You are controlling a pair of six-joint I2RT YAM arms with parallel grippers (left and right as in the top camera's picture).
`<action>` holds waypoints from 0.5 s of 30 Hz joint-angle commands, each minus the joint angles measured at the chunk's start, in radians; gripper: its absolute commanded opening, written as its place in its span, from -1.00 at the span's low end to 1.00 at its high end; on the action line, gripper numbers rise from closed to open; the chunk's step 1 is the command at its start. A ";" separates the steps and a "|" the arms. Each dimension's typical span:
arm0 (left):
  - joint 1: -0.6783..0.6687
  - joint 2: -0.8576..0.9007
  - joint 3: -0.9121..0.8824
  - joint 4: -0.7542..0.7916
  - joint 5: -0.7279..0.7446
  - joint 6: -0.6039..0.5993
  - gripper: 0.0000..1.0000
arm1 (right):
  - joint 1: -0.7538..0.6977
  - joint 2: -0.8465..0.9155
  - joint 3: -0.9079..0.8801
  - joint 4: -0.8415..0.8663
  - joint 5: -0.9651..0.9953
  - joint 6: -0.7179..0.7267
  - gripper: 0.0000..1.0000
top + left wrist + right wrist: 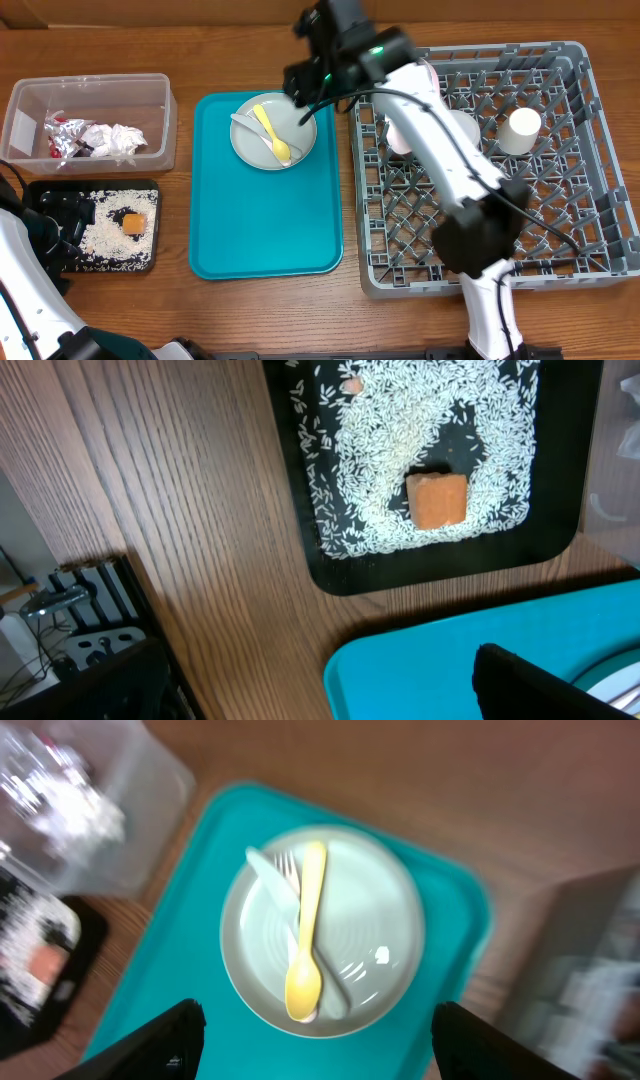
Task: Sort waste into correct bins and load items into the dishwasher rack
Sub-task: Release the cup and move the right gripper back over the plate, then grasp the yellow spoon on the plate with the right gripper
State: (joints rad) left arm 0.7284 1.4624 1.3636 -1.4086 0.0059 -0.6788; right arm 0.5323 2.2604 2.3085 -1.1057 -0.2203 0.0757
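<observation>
A grey-green plate (250, 148) lies on the teal tray (260, 220) with a yellow spoon (272, 133) and a white fork (248, 126) on it. My right gripper (303, 95) hangs above the plate's right rim. In the right wrist view it (320, 1050) is open, with its fingers wide apart and the spoon (307, 940) lying ahead of them. My left gripper (62, 232) is open at the left edge of the black tray (45, 190), which holds rice (105, 235) and an orange cube (437, 499). The clear tub (30, 100) holds a napkin (118, 138), foil (68, 135) and a red packet (53, 153).
The grey dishwasher rack (590, 120) fills the right side and holds a small white cup (521, 128). My right arm partly hides other white dishes in it. The teal tray's near half is bare. Bare wood runs along the front edge.
</observation>
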 commanded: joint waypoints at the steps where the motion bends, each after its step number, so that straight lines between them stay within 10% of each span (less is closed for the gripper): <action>1: 0.004 -0.011 -0.003 0.000 -0.014 -0.009 1.00 | 0.048 0.074 0.001 0.043 -0.008 0.003 0.52; 15: 0.004 -0.011 -0.003 0.000 -0.014 -0.010 0.99 | 0.099 0.267 0.001 0.159 0.010 0.033 0.39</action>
State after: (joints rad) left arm 0.7284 1.4624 1.3636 -1.4086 0.0055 -0.6788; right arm 0.6308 2.4805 2.3035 -0.9607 -0.2195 0.0990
